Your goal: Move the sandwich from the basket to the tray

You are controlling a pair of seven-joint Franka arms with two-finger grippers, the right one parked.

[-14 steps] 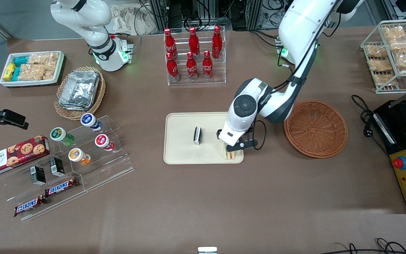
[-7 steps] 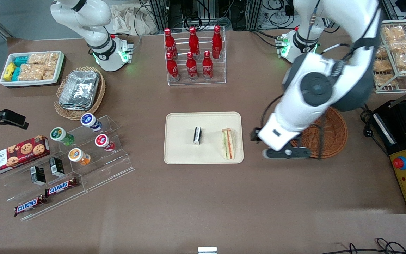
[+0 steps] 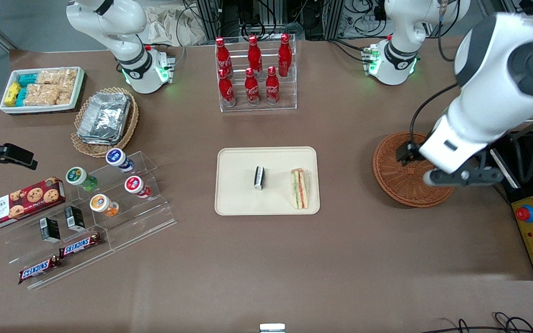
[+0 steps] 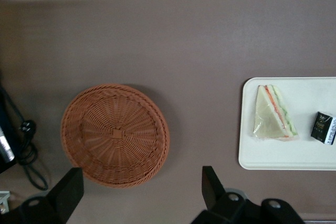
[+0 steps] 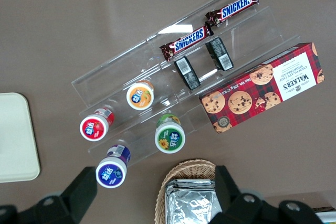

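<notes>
The tray [image 3: 229, 203] carries the sandwich [image 3: 300, 188] at its end nearest the basket [image 3: 400, 185], beside a small black-and-white packet [image 3: 259, 177] nearer the tray's middle. Wrapped and soft, it looks light, squashable and a bit slippery, best pinched gently across the bread faces. The gripper [image 4: 142, 195] hangs above the basket, fingers spread wide, holding nothing.
</notes>
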